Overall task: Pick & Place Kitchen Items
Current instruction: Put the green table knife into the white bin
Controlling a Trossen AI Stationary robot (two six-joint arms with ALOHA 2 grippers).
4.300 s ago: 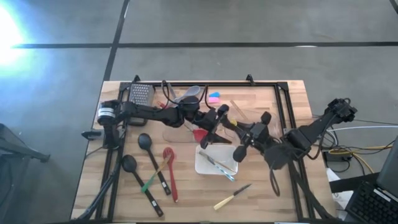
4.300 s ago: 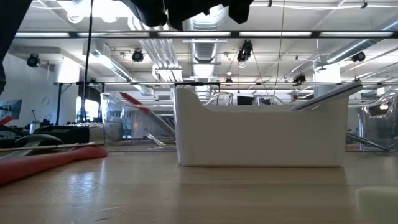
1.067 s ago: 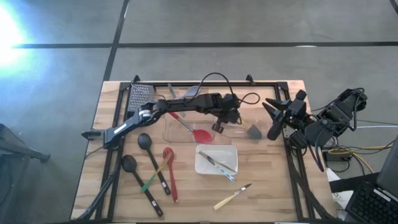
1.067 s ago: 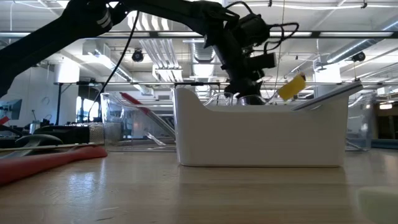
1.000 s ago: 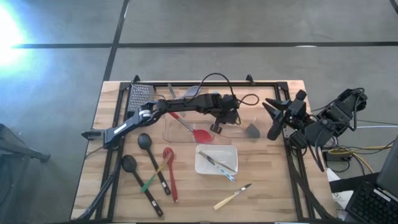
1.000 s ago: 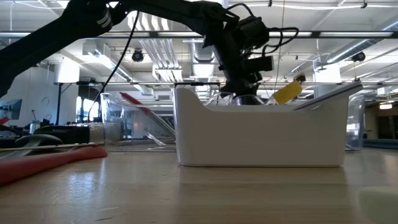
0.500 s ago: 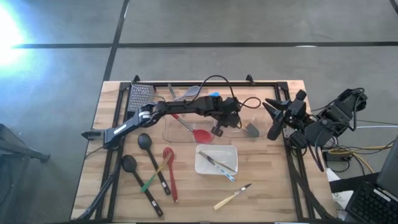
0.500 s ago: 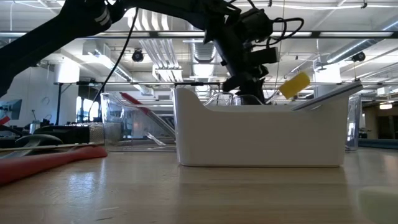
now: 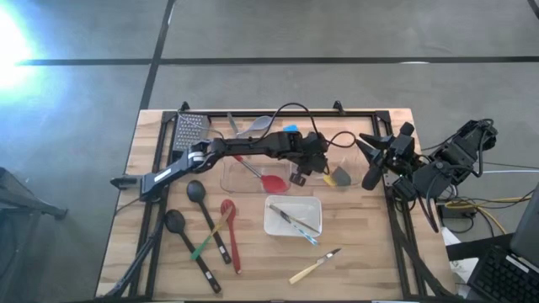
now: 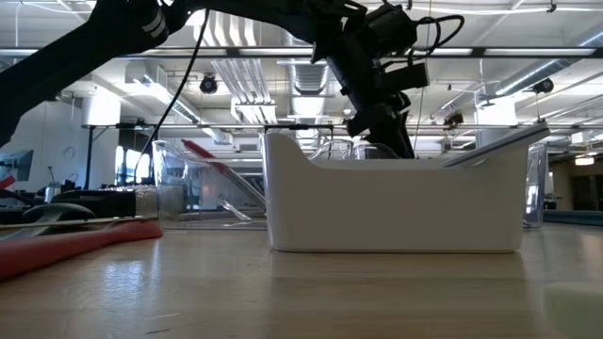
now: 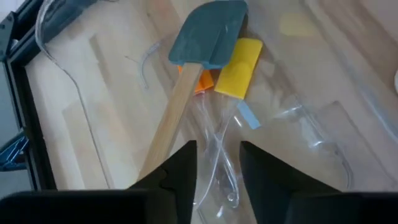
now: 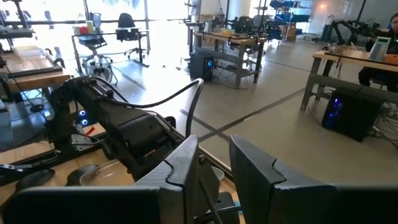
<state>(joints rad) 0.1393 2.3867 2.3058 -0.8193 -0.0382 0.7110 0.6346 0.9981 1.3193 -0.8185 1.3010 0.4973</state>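
The left gripper (image 11: 217, 163) hangs above the clear bin (image 9: 345, 156), fingers parted and empty. Just beyond them inside the bin lie the grey spatula (image 11: 208, 34) with its wooden handle and a yellow piece (image 11: 238, 59) touching it. Bare wood lies between the bin and the white tray (image 9: 271, 225). The right gripper (image 9: 381, 160) waits beside the bin at the table's edge, fingers slightly apart, empty.
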